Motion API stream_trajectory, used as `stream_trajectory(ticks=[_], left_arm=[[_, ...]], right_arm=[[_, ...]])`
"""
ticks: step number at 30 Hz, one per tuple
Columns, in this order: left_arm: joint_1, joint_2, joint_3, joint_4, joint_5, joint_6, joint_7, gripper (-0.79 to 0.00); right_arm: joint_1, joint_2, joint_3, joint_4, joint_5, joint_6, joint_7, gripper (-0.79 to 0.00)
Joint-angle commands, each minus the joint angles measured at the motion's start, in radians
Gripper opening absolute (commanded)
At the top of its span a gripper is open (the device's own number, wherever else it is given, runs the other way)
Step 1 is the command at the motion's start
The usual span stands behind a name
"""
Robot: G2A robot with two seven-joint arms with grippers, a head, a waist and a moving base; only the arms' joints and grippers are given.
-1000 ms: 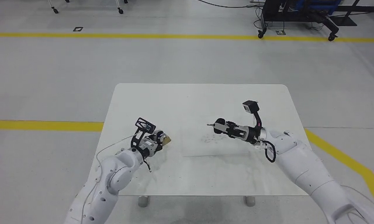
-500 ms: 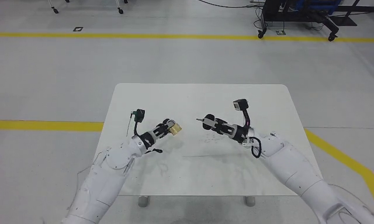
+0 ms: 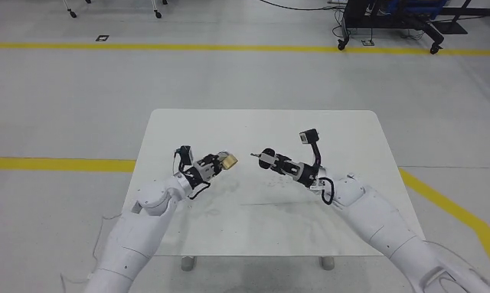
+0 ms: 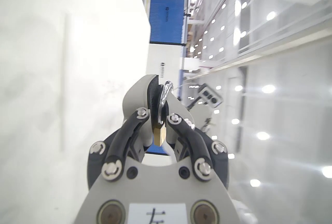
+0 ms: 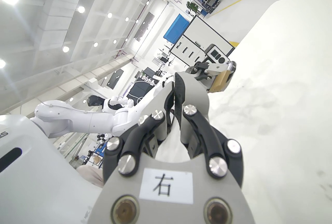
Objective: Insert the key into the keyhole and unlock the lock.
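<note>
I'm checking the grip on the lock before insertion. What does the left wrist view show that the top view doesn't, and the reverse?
Left wrist view: the silver shackle of the lock pinched between the left gripper's pads. Top view: the right gripper holding the key apart from the lock, above the table. Both: the left gripper shut on the brass lock.

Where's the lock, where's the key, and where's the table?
lock [image 5: 219,81]: right wrist view, on its gold body.
key [image 3: 253,154]: top view, on the thin tip sticking out toward the lock.
table [image 3: 337,132]: top view, on a bare white part.
</note>
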Motion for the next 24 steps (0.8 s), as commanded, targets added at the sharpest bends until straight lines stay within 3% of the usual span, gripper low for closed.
stream_trajectory(ticks=[1,8,18,24], left_arm=[[-0.038,-0.014,0.022,0.055,-0.127,0.058,-0.015,-0.785],[-0.15,-0.052,0.08,0.201,-0.273,0.148,-0.097,-0.785],[-0.135,-0.054,0.071,0.201,-0.307,0.15,-0.089,-0.785],[-0.072,-0.069,0.072,0.202,-0.355,0.044,-0.022,-0.785]], right_arm=[[0.001,-0.009,-0.006,0.006,-0.01,0.009,-0.027,-0.785],[-0.007,-0.026,0.001,-0.012,-0.012,0.017,-0.05,-0.785],[-0.01,-0.026,0.005,-0.018,-0.005,0.016,-0.05,-0.785],[-0.039,-0.027,0.011,-0.077,-0.065,0.25,-0.09,-0.785]])
